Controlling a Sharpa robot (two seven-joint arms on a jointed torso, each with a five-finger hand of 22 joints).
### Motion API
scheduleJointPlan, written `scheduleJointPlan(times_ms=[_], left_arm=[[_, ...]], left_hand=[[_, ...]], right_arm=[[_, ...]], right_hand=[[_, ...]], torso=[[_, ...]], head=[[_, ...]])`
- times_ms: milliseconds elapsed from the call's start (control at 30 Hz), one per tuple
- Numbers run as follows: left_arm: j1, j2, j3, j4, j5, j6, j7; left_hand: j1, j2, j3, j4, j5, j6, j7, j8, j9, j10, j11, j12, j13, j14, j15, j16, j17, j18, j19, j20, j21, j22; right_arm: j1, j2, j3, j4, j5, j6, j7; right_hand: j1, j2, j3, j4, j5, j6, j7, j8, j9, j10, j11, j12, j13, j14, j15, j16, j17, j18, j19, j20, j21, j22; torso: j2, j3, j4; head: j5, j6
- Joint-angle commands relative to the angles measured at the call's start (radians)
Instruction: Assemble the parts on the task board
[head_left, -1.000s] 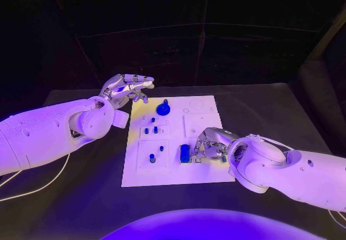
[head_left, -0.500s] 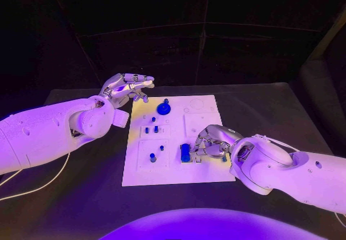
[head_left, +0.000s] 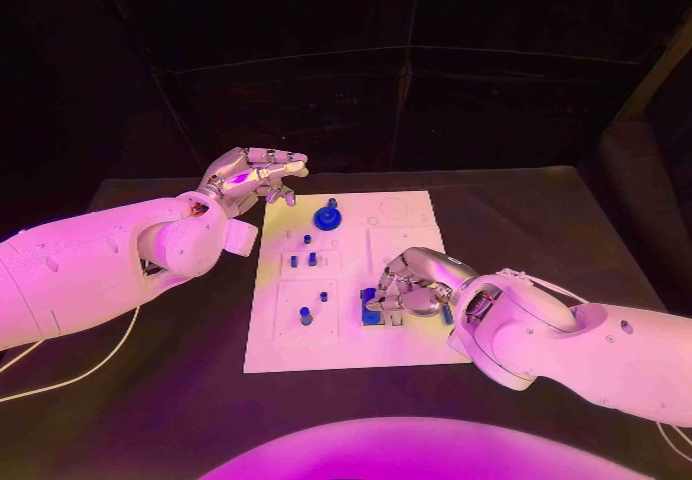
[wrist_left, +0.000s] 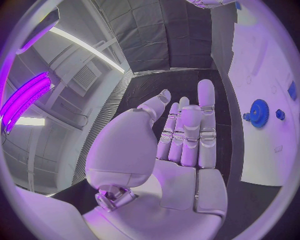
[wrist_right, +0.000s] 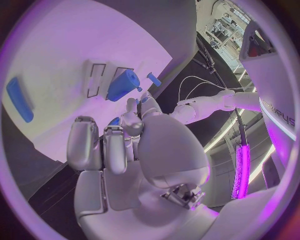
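Fingers of my right hand (head_left: 418, 285) curl down over the task board (head_left: 411, 212) near its right edge, by a flat blue block (head_left: 371, 305), but I cannot tell whether they grip anything; my left hand (head_left: 257, 175) hangs open and empty off the board's far left corner, clear, I judge, of the work. On the board I count one blue gear (head_left: 327, 214), two blocks, and six or so small blue pegs (head_left: 304, 316).

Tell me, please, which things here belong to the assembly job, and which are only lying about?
Belong to the job:
task board
blue gear
small blue pegs
blue blocks, by the right hand
left hand, raised beyond the board's far left corner

Only lying about:
black table
white cable
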Motion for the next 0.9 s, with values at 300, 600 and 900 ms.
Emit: scheduleJointPlan(times_ms=[300, 600, 900], left_arm=[[0.001, 0.000, 0.001, 0.002, 0.003, 0.013, 0.003], [0.001, 0.001, 0.001, 0.000, 0.003, 0.013, 0.003], [0.001, 0.001, 0.000, -0.001, 0.003, 0.013, 0.002]], left_hand=[[0.000, 0.008, -0.007, 0.001, -0.001, -0.008, -0.001, 0.000, -0.001, -0.005, -0.002, 0.004, 0.001, -0.008, 0.001, 0.000, -0.001, 0.020, 0.002, 0.008, -0.004, -0.001], [0.005, 0.011, -0.010, -0.001, -0.001, -0.010, 0.000, 0.001, -0.001, -0.009, -0.001, 0.007, 0.002, -0.009, 0.001, 0.001, -0.003, 0.020, 0.003, 0.009, -0.006, -0.003], [0.005, 0.011, -0.010, -0.001, -0.001, -0.010, 0.000, 0.001, -0.001, -0.009, -0.001, 0.007, 0.002, -0.009, 0.001, 0.001, -0.003, 0.020, 0.003, 0.009, -0.006, -0.003]], right_arm=[[0.001, 0.031, 0.000, -0.026, -0.028, 0.077, -0.033], [0.001, 0.033, 0.000, -0.034, -0.060, 0.098, -0.066], [0.001, 0.029, 0.000, -0.033, -0.095, 0.145, -0.085]], right_hand=[[0.042, 0.010, 0.011, -0.032, -0.039, 0.013, -0.004, 0.005, 0.001, 0.005, -0.003, -0.005, 0.002, 0.072, -0.006, 0.007, 0.082, -0.015, 0.004, -0.007, 0.005, 0.003], [0.061, 0.021, 0.020, -0.049, -0.047, 0.019, -0.007, 0.004, 0.000, 0.007, -0.006, -0.006, 0.004, 0.072, -0.008, 0.008, 0.084, -0.015, 0.004, -0.008, 0.005, 0.004], [0.093, 0.032, 0.043, -0.080, -0.092, 0.027, -0.008, -0.004, -0.004, 0.006, -0.007, -0.012, 0.004, 0.072, -0.009, 0.007, 0.086, -0.015, 0.004, -0.010, 0.004, 0.005]], torso=[[0.001, -0.0001, -0.0023], [0.000, 0.0006, -0.0019], [0.000, 0.0008, -0.0018]], head=[[0.008, -0.002], [0.007, -0.004], [0.008, -0.006]])
